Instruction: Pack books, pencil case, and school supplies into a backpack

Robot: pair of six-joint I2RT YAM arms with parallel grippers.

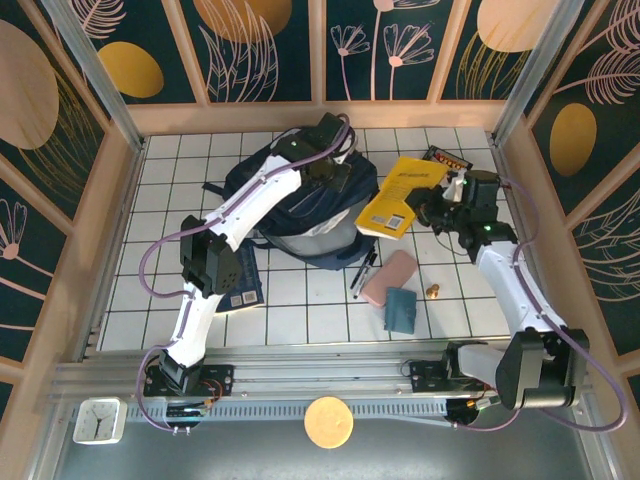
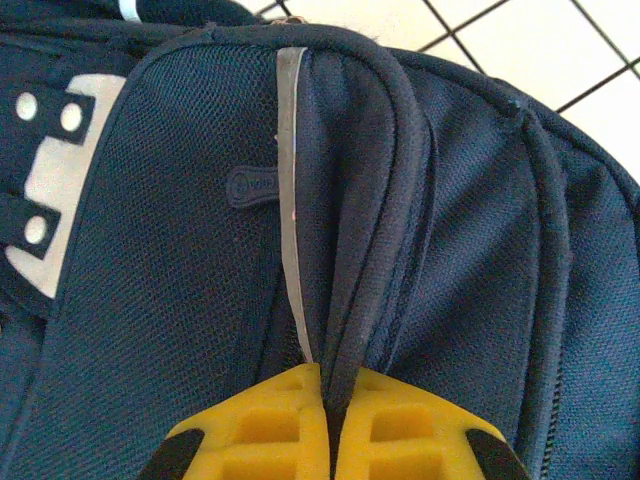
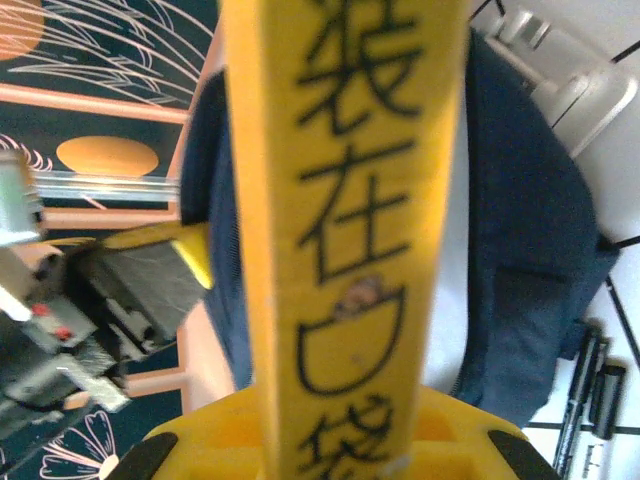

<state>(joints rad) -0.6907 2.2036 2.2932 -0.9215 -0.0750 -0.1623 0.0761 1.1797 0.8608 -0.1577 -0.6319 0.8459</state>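
The navy backpack (image 1: 300,215) lies in the middle of the tiled table. My left gripper (image 1: 335,180) is shut on a piped fabric edge of the backpack (image 2: 180,250), pinched between the yellow fingertips (image 2: 270,420). My right gripper (image 1: 420,212) is shut on the yellow book (image 1: 400,192), held just right of the backpack and tilted up. In the right wrist view the yellow book (image 3: 340,200) rises edge-on from the jaws, with the backpack (image 3: 520,250) behind it. The navy book (image 1: 242,287) lies under the left arm. The pink pencil case (image 1: 390,277), black pen (image 1: 362,272) and teal item (image 1: 402,310) lie in front of the backpack.
A black tray with orange pieces (image 1: 447,158) sits at the back right. A small brownish object (image 1: 434,291) lies right of the pencil case. Wooden walls close in the table on three sides. A small clock (image 1: 97,420) and an orange disc (image 1: 328,422) sit by the arm bases.
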